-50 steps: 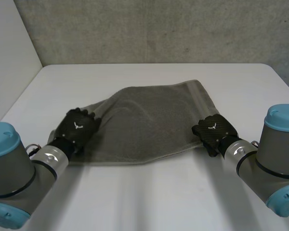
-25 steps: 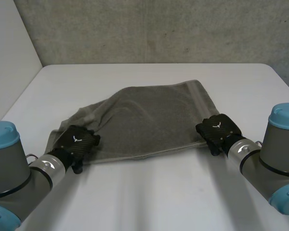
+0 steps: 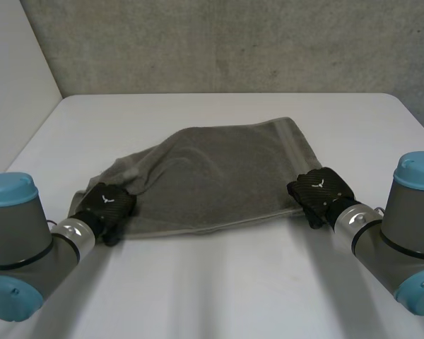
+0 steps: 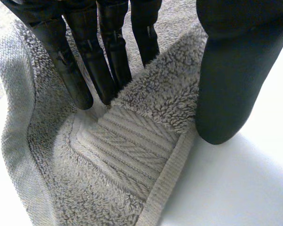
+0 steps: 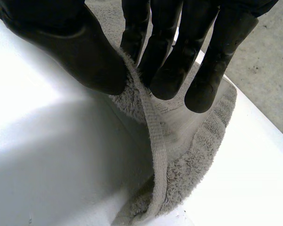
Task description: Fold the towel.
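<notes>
Okay, found the towel [image 3: 219, 176] lying mid-way across the white table [image 3: 233, 282], with its long axis running side to side but skewed: left end nearer the robot, right end pointing off toward the table's back edge. Looked grey-green, thick looped terry with a flat ribbed woven band and a stitched hem at the short ends (left half rumpled, humped into a soft ridge). Spotted the left hand [image 3: 107, 205] at the near left corner, straight fingers [image 4: 80, 80] dug into the pile and thumb [image 4: 231, 80] against the hem, still half open around a fold of terry. Caught the right hand [image 3: 318, 192] at the near right corner, nipping the hem between thumb [image 5: 70, 52] and fingertips [image 5: 167, 75].
</notes>
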Controlling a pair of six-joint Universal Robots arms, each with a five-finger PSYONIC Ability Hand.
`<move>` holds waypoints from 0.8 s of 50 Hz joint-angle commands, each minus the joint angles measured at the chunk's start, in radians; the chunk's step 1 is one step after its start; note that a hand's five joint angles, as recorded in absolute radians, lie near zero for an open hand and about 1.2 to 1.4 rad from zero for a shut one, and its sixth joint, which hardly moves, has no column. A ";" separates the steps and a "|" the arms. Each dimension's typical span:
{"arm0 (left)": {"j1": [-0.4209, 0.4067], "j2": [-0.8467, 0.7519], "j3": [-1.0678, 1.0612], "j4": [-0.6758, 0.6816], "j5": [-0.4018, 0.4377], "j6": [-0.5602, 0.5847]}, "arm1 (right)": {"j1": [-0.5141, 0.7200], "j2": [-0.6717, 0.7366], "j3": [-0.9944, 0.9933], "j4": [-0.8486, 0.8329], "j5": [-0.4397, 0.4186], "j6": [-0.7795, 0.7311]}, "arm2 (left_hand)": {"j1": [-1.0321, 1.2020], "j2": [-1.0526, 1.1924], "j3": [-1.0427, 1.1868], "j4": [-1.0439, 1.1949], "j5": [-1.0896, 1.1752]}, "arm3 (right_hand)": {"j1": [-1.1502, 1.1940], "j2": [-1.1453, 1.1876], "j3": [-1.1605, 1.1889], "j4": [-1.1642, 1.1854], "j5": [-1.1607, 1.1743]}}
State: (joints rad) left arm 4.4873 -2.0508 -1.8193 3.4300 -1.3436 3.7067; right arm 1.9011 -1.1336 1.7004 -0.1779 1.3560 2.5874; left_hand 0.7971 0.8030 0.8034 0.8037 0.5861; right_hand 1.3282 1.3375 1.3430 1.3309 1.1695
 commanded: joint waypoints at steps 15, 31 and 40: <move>0.021 0.230 -0.049 0.083 -0.048 -0.111 | -0.030 -0.144 -0.002 0.014 0.008 0.037 | 0.599 0.593 0.593 0.593 0.636 | 0.068 0.059 0.053 0.065 0.052; 0.047 0.247 -0.075 0.101 -0.040 -0.162 | -0.048 0.052 -0.058 0.104 -0.012 0.123 | 0.599 0.593 0.593 0.593 0.636 | -0.589 -0.598 -0.603 -0.591 -0.604; 0.050 0.235 -0.075 0.097 -0.040 -0.162 | -0.102 0.051 -0.085 0.137 -0.011 0.125 | 0.599 0.593 0.593 0.593 0.636 | 0.068 0.059 0.053 0.065 0.052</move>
State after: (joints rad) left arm 4.5381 -1.8134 -1.8947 3.5291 -1.3834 3.5446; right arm 1.8376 -1.0577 1.6222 -0.0442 1.3452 2.7110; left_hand 1.1637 1.2164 1.2150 1.2173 1.0252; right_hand 1.1657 1.1691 1.1599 1.1605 0.9882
